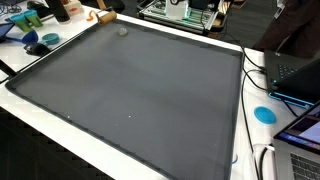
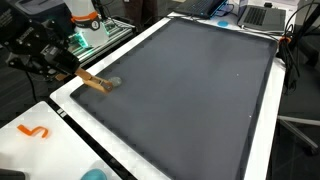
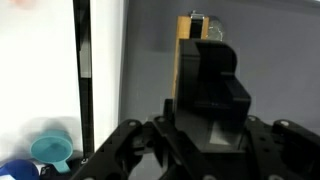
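Black robot hand (image 2: 72, 70) pinches the short light-brown wooden handle (image 2: 93, 81), whose small grey tip (image 2: 113, 83) rests on the large dark grey mat (image 2: 200, 100) near its left edge in an exterior view; grasp judged complete, contact confined to that spot.

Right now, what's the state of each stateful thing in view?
gripper, shut on the wooden tool.
wooden tool, held tilted, grey tip at the mat's edge.
grey mat, spread flat.
laptop, lid open.
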Controlling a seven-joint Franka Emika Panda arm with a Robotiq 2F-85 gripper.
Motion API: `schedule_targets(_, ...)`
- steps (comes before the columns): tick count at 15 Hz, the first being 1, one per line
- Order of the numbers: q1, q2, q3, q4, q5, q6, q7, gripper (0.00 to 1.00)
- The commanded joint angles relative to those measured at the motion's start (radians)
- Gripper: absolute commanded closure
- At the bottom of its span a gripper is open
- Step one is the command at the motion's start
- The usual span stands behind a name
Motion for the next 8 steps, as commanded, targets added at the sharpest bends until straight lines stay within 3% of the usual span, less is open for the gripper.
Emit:
schedule_targets(1, -0.023, 0.001, 0.012, -0.001, 0.009, 0.003, -0.021, 0.75)
schedule_targets(8, -0.024, -0.009, 0.025, -0.015, -0.029, 0.044, 0.011, 0.75)
